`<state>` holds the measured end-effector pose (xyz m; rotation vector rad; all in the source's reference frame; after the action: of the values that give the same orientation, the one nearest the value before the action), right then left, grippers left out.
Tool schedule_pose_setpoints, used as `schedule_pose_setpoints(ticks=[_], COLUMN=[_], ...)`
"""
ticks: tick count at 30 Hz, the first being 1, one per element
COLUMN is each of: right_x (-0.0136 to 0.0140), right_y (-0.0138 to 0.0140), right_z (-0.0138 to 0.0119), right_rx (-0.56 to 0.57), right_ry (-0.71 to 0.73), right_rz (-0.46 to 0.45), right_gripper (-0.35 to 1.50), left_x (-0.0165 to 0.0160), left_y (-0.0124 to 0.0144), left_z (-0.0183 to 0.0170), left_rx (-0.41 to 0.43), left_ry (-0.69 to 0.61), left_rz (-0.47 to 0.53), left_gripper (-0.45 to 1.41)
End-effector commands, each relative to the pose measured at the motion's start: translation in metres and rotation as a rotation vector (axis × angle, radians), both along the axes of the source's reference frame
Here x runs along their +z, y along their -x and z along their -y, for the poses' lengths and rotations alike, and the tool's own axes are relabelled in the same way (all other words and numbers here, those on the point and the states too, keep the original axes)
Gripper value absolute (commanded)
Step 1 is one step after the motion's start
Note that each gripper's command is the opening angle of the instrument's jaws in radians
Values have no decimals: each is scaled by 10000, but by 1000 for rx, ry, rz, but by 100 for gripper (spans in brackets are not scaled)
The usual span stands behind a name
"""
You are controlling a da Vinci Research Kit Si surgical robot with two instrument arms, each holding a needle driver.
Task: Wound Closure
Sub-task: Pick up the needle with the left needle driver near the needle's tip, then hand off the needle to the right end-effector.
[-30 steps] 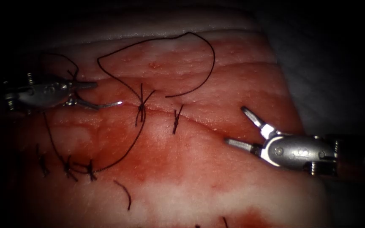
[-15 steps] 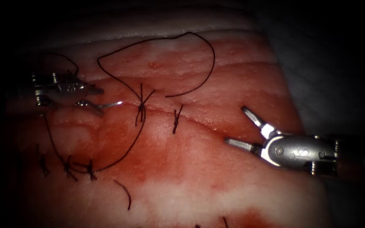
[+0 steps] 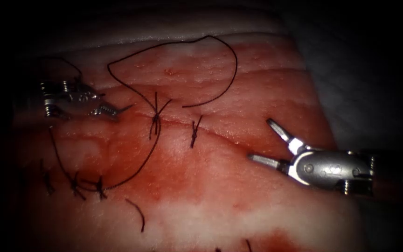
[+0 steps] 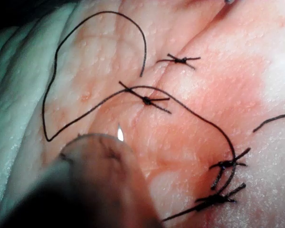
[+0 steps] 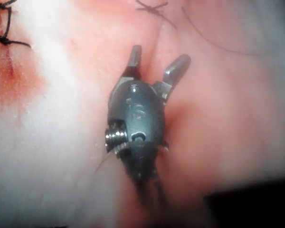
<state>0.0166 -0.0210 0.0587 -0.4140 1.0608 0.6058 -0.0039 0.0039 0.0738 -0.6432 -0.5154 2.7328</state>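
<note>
The tissue [image 3: 201, 196] has a cut [image 3: 220, 136] running across it, with two tied stitches [image 3: 156, 116] on it. At the cut's left end my left tool [image 3: 110, 110] is shut on the needle. The needle's short tip [image 3: 128, 108] sticks out past the jaws toward the nearer knot and lies just above the surface, not in the tissue. That tip [image 4: 119, 134] glints in the left wrist view. Dark thread [image 3: 232, 79] loops over the far tissue. At the cut's right end my right tool [image 3: 260, 140] [image 5: 159, 54] is open and holds nothing.
More tied stitches [image 3: 100, 186] sit on a second line at the lower left, with thread [image 3: 136, 168] curving from them up to the knot. A cut thread end [image 3: 138, 214] lies near the front. Red fluid [image 3: 178, 172] stains the middle. The tissue's edge [image 3: 323, 116] falls off at the right.
My left tool's jaws, apart a second ago, have closed on the needle. The tool has rolled and shifted a little to the right, and the needle tip has risen slightly. The right tool has stayed still.
</note>
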Motion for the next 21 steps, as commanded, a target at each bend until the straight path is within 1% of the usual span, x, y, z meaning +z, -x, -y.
schedule_pose_setpoints(ticks=[1,2,3,4,5,6,7,8,9,10,11,12,13,14,15,16,17,19,20,21], right_x=[6,6,7,6,6,5,2,-1,-1,-8,-8,-11,-16,-19,-19,-22,-23,-25,-27,-28], right_y=[-5,-5,-4,0,0,2,7,12,12,20,20,23,28,29,29,32,32,32,30,30], right_z=[-2,-2,-3,-5,-5,-7,-11,-14,-14,-20,-20,-22,-25,-26,-26,-30,-31,-33,-37,-38], right_rx=[0,0,7,28,28,28,17,-11,-11,-57,-57,-74,-90,-91,-91,-93,-87,-84,-68,-61], right_ry=[0,0,-13,-63,-63,-87,-170,-241,-241,-357,-357,-422,-509,-553,-553,-642,-692,-742,-788,-804], right_rz=[-2,-2,-12,-40,-40,-52,-93,-121,-121,-193,-193,-247,-314,-347,-347,-407,-445,-498,-579,-615], right_gripper=[111,111,109,108,108,109,109,111,111,113,113,113,109,106,106,101,99,98,98,98], left_x=[-10,-10,-26,-48,-48,-62,-84,-110,-110,-142,-142,-154,-172,-176,-176,-187,-191,-196,-198,-199], left_y=[1,1,-2,-3,-3,-2,1,8,8,25,25,35,56,61,61,82,93,108,125,132], left_z=[2,2,7,13,13,17,20,21,21,21,21,20,21,22,22,25,27,29,28,28], left_rx=[17,17,32,45,45,60,99,128,128,169,169,183,208,206,206,221,233,247,247,245], left_ry=[24,24,46,86,86,108,143,191,191,257,257,280,334,341,341,366,379,387,400,417], left_rz=[25,25,47,83,83,117,191,294,294,422,422,466,531,548,548,612,638,674,717,738], left_gripper=[-45,-45,-45,-45,-45,-45,-45,-45,-45,-45,-45,-45,-45,-45,-45,-45,-45,-45,-45,-45])
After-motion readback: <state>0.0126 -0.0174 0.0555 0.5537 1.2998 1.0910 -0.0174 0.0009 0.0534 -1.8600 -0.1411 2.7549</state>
